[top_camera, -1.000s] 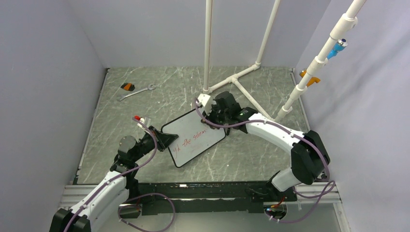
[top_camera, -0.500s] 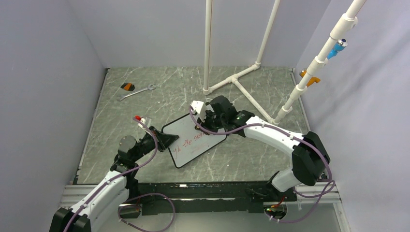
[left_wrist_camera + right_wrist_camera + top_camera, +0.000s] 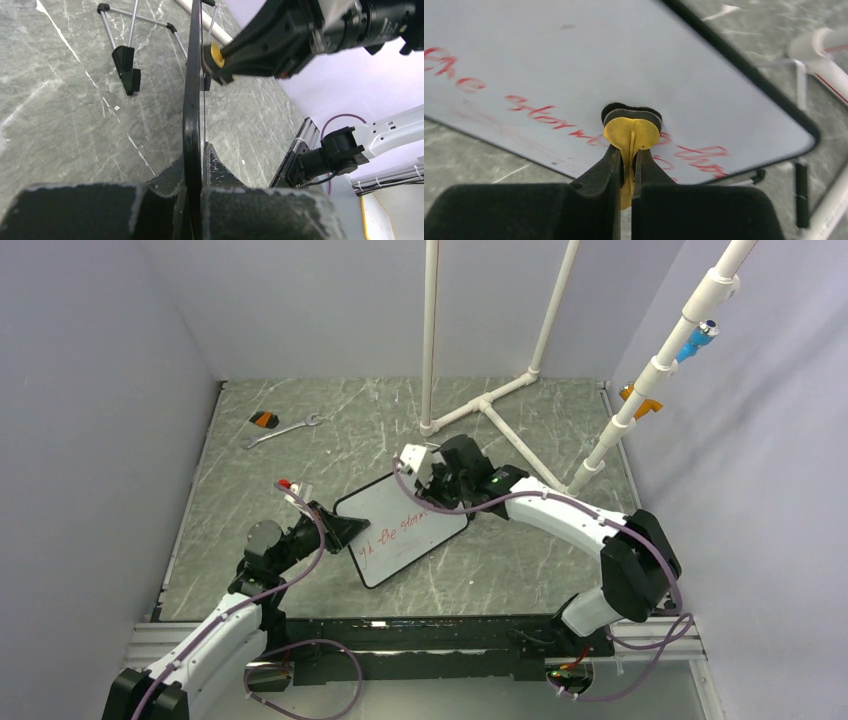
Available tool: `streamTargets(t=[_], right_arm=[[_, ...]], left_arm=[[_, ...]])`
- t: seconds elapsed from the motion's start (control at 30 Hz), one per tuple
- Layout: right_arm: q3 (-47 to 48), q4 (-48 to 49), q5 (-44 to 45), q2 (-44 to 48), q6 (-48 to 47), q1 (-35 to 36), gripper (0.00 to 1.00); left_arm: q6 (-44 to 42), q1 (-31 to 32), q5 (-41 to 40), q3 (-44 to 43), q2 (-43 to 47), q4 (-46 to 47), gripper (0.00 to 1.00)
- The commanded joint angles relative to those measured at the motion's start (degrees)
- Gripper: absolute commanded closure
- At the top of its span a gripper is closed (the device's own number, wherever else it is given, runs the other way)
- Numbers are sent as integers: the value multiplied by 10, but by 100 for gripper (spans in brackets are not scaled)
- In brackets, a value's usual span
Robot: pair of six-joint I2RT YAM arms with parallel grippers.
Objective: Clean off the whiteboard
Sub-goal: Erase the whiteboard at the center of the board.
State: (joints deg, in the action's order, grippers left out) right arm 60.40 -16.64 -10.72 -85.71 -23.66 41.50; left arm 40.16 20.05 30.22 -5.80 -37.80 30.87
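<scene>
The whiteboard [image 3: 395,535] is a small white board with a black frame and red handwriting [image 3: 536,111] on its lower part. My left gripper [image 3: 343,530] is shut on its left edge; in the left wrist view the board [image 3: 192,100] shows edge-on between the fingers of the left gripper [image 3: 199,165]. My right gripper [image 3: 432,486] is shut on a yellow eraser [image 3: 631,131] with a black felt face. The felt is pressed on the board [image 3: 574,55] just above the red writing. The eraser [image 3: 216,54] also shows in the left wrist view. The board's wire stand feet [image 3: 126,65] rest on the table.
A wrench [image 3: 283,430] and a small orange-and-black object [image 3: 264,420] lie at the far left. A white pipe frame [image 3: 490,405] stands behind the board, and a slanted white pole [image 3: 650,375] rises at the right. Grey walls enclose the marbled table.
My right gripper slid the eraser left along the board's upper part, then back a little to the right. The left gripper and the board have stayed put.
</scene>
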Motion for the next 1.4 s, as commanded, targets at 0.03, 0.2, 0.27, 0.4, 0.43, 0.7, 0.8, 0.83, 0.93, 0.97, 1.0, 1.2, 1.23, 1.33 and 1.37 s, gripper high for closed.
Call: streamTargets(t=[0.03, 0.2, 0.27, 0.4, 0.43, 0.7, 0.8, 0.83, 0.93, 0.97, 1.0, 1.2, 1.23, 1.33, 1.37], right_arm=[[16, -47, -55, -35, -63, 56, 100], [7, 15, 33, -24, 1, 24, 100], [0, 37, 63, -14, 24, 3, 100], [-11, 50, 79, -6, 32, -11, 100], [-11, 48, 76, -8, 31, -11, 100], [6, -35, -97, -18, -37, 38, 100], [15, -35, -107, -24, -26, 45, 100], [16, -28, -90, -25, -18, 43, 100], [8, 12, -17, -17, 20, 21, 100], [6, 25, 13, -14, 32, 10, 100], [4, 35, 47, -11, 42, -1, 100], [-13, 45, 64, -3, 33, -22, 100], [-9, 34, 44, -7, 26, -18, 100], [-1, -2, -26, -19, -6, 2, 100], [2, -14, -52, -20, -16, 13, 100]], left_arm=[[-18, 11, 89, -3, 19, 21, 100], [-23, 11, 90, -3, 25, 12, 100], [-24, 11, 93, -4, 22, 13, 100], [-25, 11, 99, -8, 9, 20, 100], [-25, 11, 100, -8, 6, 22, 100], [-25, 11, 99, -10, 5, 18, 100], [-26, 11, 102, -11, 6, 15, 100], [-26, 11, 101, -11, 7, 14, 100], [-28, 11, 100, -12, 7, 12, 100], [-27, 11, 102, -12, 7, 12, 100], [-27, 11, 102, -12, 6, 14, 100], [-27, 11, 108, -13, -3, 21, 100], [-26, 11, 108, -13, -4, 23, 100], [-25, 11, 107, -10, 0, 24, 100], [-25, 11, 107, -9, 1, 23, 100]])
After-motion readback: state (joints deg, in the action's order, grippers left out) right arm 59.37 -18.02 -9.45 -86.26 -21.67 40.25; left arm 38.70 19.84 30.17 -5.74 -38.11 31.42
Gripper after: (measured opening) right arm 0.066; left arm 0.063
